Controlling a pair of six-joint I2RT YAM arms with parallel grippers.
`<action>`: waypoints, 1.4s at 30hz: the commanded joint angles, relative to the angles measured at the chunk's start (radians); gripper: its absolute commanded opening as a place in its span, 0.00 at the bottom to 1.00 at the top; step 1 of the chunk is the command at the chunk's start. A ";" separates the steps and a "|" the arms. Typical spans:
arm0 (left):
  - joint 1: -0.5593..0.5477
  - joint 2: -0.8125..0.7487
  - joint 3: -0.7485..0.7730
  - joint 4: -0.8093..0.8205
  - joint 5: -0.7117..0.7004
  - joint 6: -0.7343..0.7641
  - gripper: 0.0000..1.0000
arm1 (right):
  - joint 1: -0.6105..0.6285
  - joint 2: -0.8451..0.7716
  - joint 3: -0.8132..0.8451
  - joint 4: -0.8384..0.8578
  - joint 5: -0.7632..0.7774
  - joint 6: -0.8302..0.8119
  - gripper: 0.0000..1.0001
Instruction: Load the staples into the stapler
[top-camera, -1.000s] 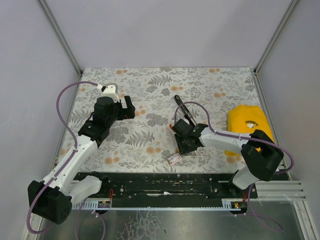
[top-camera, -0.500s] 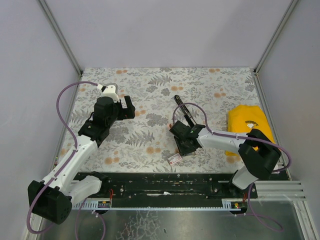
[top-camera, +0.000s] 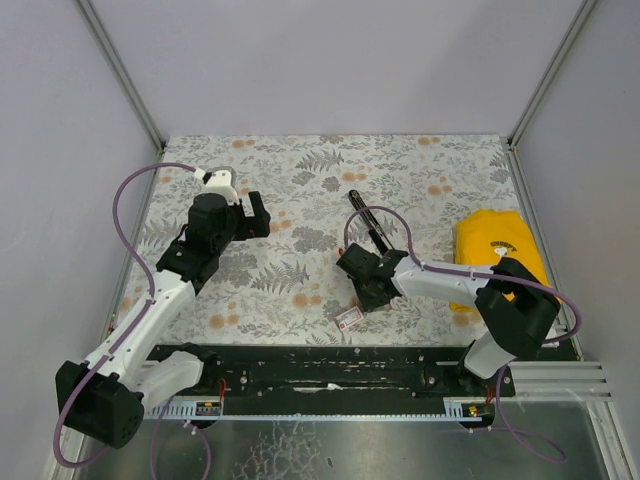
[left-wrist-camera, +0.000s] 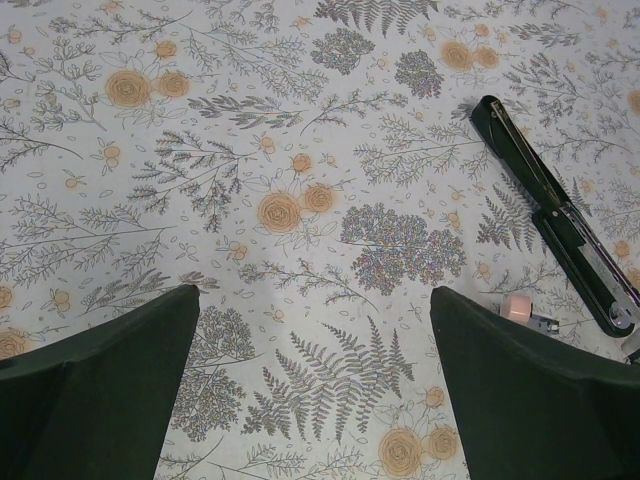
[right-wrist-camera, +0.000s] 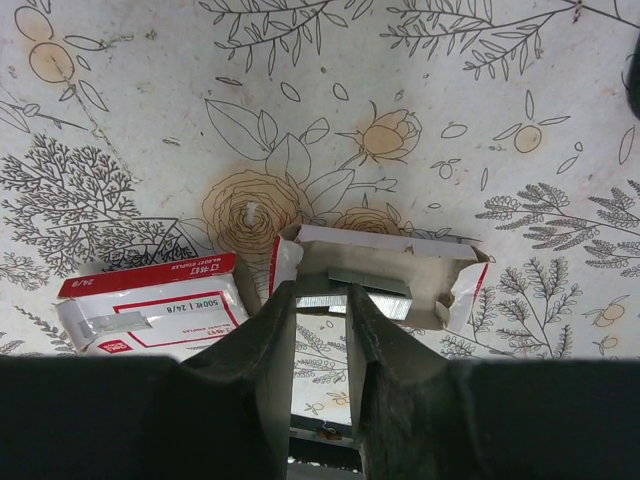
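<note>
Stapler (left-wrist-camera: 558, 225) lies unfolded flat, slim, black, arms in line.

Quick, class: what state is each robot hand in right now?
Left hand: open, holding nothing.
Right hand: nearly closed around the staples; firm grip cannot be told.

Table cover (left-wrist-camera: 300, 120): matt, floral print; looks like cloth, faintly stained in the right wrist view.
Stapler (left-wrist-camera: 553, 215): smooth black casing with a slight gloss — a paler metal channel runs along one arm.
Staples (right-wrist-camera: 365, 290): grey metal, dull sheen.
Open tray (right-wrist-camera: 440, 262): plain white card, matt.
Box sleeve (right-wrist-camera: 150, 310): white and red printed card, lightly glossy.
Right gripper (right-wrist-camera: 318, 297): matt black plastic.
Left gripper (left-wrist-camera: 315, 290): matt, dark plastic.
Yellow cloth (top-camera: 497, 245): soft fabric — matt.
</note>
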 joint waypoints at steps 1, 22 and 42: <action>0.008 -0.010 -0.011 0.026 -0.022 0.009 0.97 | 0.010 -0.055 0.031 -0.020 0.028 0.027 0.24; -0.063 -0.045 -0.151 0.100 0.407 -0.316 0.90 | 0.011 -0.325 -0.208 0.359 0.032 -0.035 0.26; -0.368 0.127 -0.330 0.601 0.558 -0.873 0.85 | 0.010 -0.697 -0.460 0.665 -0.170 -0.154 0.26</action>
